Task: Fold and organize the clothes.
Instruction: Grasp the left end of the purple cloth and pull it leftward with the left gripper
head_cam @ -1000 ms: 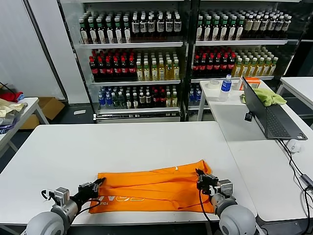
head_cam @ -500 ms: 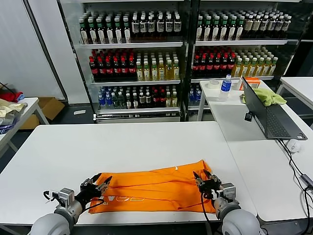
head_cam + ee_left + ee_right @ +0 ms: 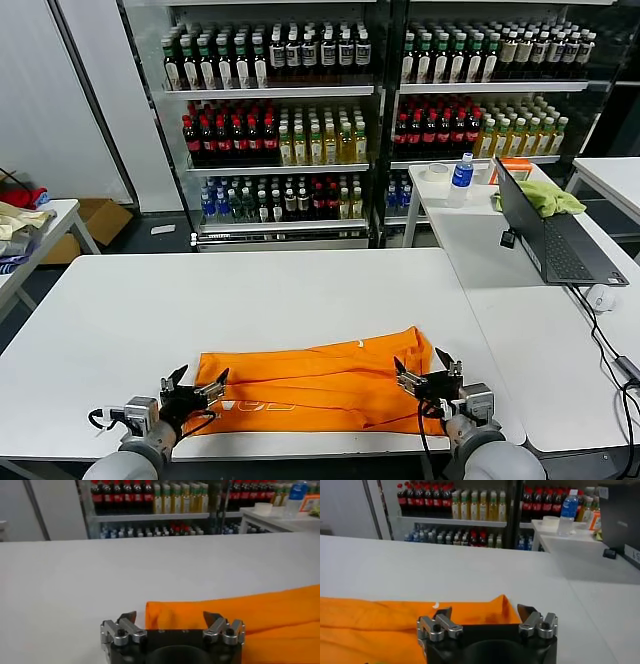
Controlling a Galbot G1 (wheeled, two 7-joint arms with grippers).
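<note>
I am looking over a wide white rectangular table (image 3: 150, 310), and near its front edge lies the bright orange short-sleeved cotton T-shirt (image 3: 310, 385), already doubled lengthwise into a long band with white lettering showing on the near left part. Behind stand shelves of bottled drinks (image 3: 300, 100); on the side table to my right sit an open dark laptop (image 3: 548, 235) and a yellow-green cloth (image 3: 548, 196), none of it my concern. My left gripper (image 3: 196, 388) sits at the band's left end and my right gripper (image 3: 428, 372) at its right end, both low over the table with jaws spread wide and nothing between them; both wrist views show the fingertips standing apart with the orange fabric just ahead of them, not pinched. I judge the long fold as laid and the next job as folding the band across its length. To do that well I would lift both grippers clear without snagging the top layer, then take one end by pinching all layers together near the corners, carry it low and level toward the other end, and line up the edges before letting go, so the layers do not slide apart.
</note>
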